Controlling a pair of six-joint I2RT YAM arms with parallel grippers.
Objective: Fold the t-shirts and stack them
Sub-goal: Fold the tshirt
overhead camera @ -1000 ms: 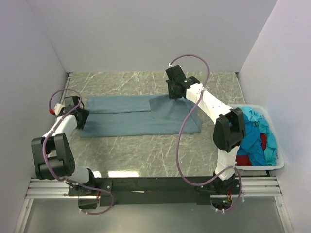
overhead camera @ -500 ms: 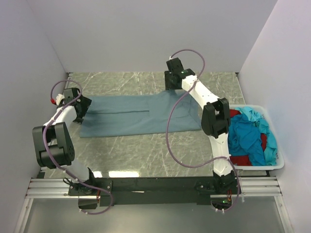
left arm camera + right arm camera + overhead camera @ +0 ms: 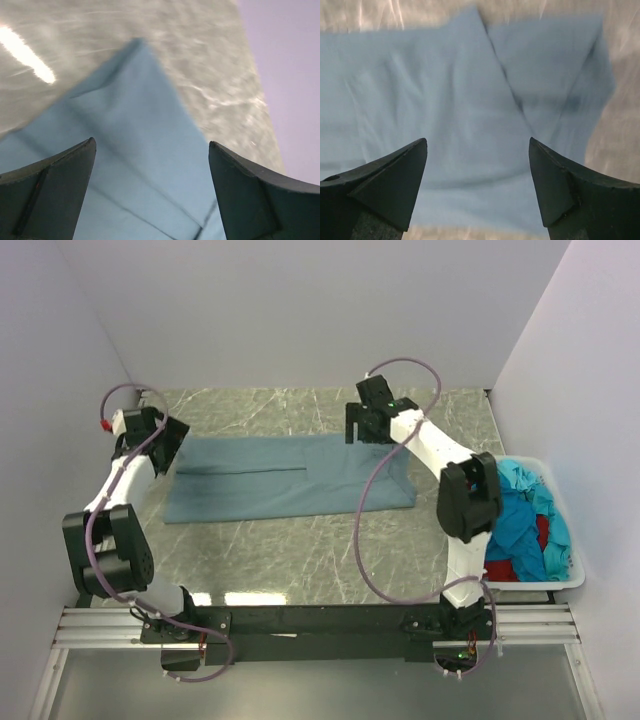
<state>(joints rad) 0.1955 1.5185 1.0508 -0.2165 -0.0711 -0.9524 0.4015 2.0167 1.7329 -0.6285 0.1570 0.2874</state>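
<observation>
A grey-blue t-shirt (image 3: 290,478) lies flat on the marble table, folded into a long band with a seam running along its middle. My left gripper (image 3: 166,452) hovers open over the shirt's left end, and the left wrist view shows only cloth (image 3: 145,150) between the fingers (image 3: 50,190). At the shirt's far right edge my right gripper (image 3: 366,430) stands open above the fabric (image 3: 445,100), holding nothing. A turquoise t-shirt (image 3: 515,525) and a dark red t-shirt (image 3: 500,568) lie crumpled in the bin.
A white plastic bin (image 3: 572,562) stands at the table's right edge beside the right arm. Grey walls close in the left, far and right sides. Bare marble (image 3: 280,555) shows between the shirt and the arm bases.
My right gripper opened and let go of a flap of the grey-blue shirt near the far edge, and the flap now lies flat. The left gripper drew back and up toward the far left.
</observation>
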